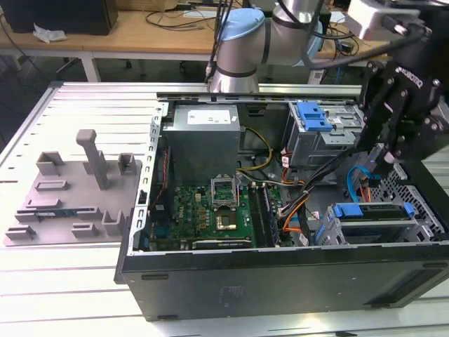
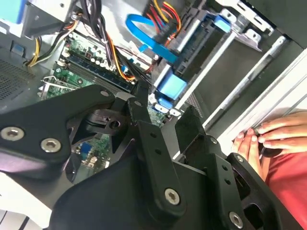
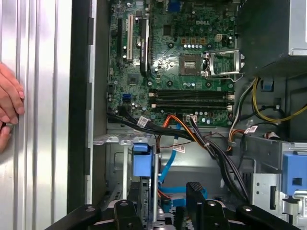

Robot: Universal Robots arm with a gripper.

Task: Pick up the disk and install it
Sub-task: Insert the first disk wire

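The disk (image 1: 372, 213), edged by its blue carrier frame, sits in the drive cage at the front corner of the open computer case (image 1: 280, 281), on the exterior view's right. My gripper (image 1: 382, 167) hangs just above that cage, over the blue data cable (image 1: 354, 184). In both wrist views its black fingers (image 3: 194, 194) stand apart with nothing between them. The blue end of the carrier (image 2: 170, 88) lies past the fingertips (image 2: 139, 106) in the second wrist view. My gripper (image 3: 165, 201) is open and touches nothing that I can see.
A motherboard (image 1: 210, 210) fills the case floor, with a grey power supply (image 1: 203, 137) behind it. Bundled cables (image 3: 192, 132) cross toward the drive cage. Another cage has a blue latch tab (image 1: 313, 116). A person's hand (image 3: 7, 103) rests on the table beside the case. A grey fixture plate (image 1: 70, 196) lies left.
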